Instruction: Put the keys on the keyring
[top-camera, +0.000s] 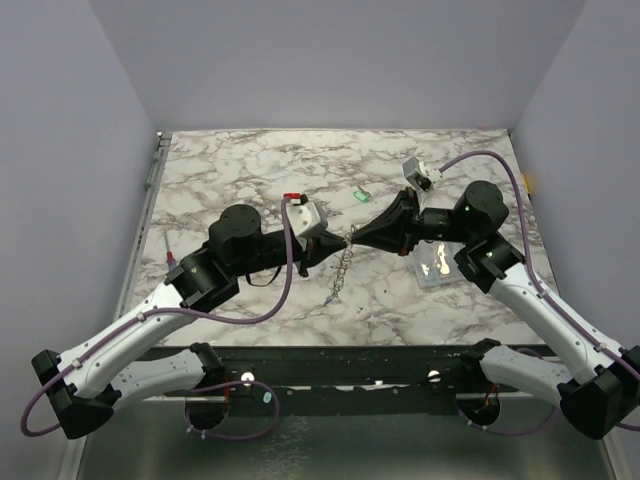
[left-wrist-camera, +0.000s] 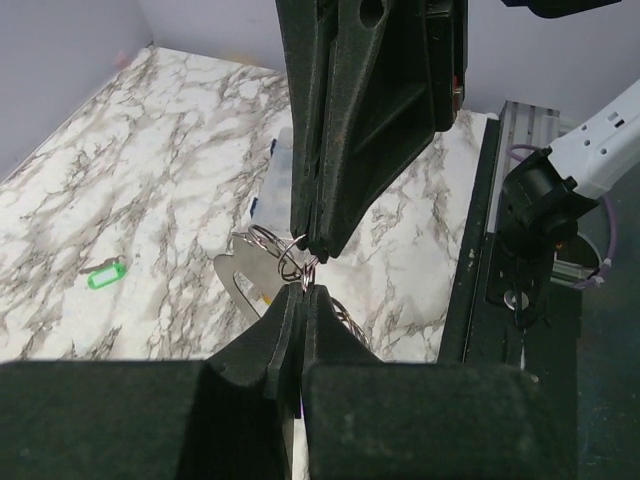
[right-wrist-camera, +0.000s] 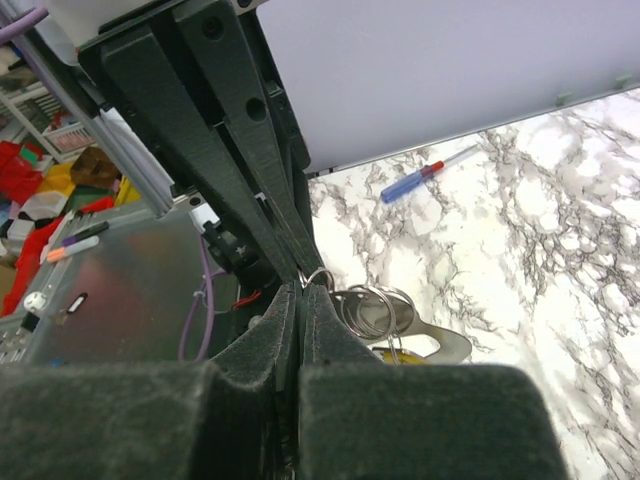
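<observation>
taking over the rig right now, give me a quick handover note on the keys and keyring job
Left gripper: shut, pinching the keyring at its wire loops.
Right gripper: shut on the same loops from the opposite side; the chain hangs below.
Green key: loose on the table, apart from both grippers.
Done: keyring held up between the two arms; cannot tell whether any key is on it.
Left: thread the green key at least; other keys not clearly visible.
</observation>
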